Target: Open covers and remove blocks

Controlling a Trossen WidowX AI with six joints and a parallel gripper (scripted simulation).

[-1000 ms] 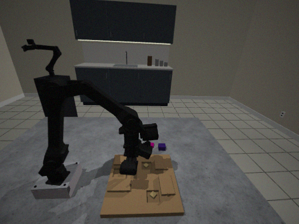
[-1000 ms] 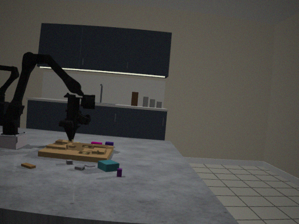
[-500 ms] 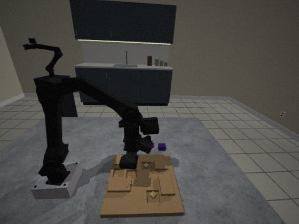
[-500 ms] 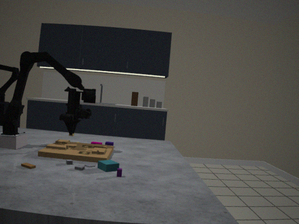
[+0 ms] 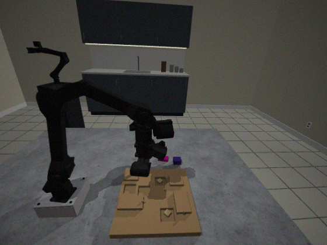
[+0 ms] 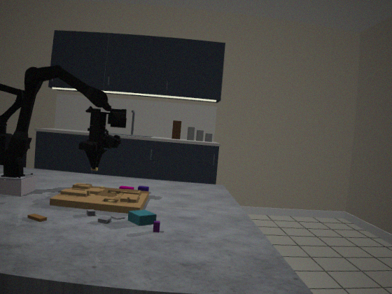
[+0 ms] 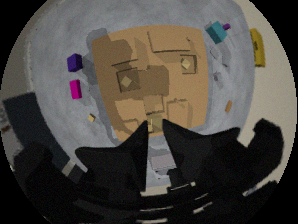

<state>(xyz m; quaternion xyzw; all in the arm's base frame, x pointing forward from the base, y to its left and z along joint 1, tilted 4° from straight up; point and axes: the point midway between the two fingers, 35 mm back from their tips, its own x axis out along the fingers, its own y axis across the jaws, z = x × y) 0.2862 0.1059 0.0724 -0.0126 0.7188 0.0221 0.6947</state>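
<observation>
My gripper (image 6: 94, 169) (image 7: 154, 122) is shut on a small yellow block (image 6: 94, 169), held above the far left part of the wooden puzzle board (image 5: 140, 227) (image 6: 91, 204) (image 7: 198, 95). The body of the hand hides its fingertips in the top view. One pale block (image 5: 159, 180) (image 7: 126, 81) sits in an uncovered far well, another pale block (image 5: 167, 213) (image 7: 186, 63) in an uncovered near well. A well (image 5: 130, 189) at the left looks empty. Raised covers include a near left one (image 5: 130, 202) and a right one (image 5: 182, 202). A small tan block (image 7: 91, 118) lies on the table off the board.
Magenta (image 5: 166, 158) (image 6: 126, 187) (image 7: 75, 89) and indigo blocks (image 5: 177, 160) (image 6: 143, 188) (image 7: 75, 62) lie beyond the board. A teal box (image 6: 141, 218) (image 7: 216, 32), a purple piece (image 6: 156, 227), an orange piece (image 6: 37, 218) and grey bits (image 6: 104, 220) lie on its near side.
</observation>
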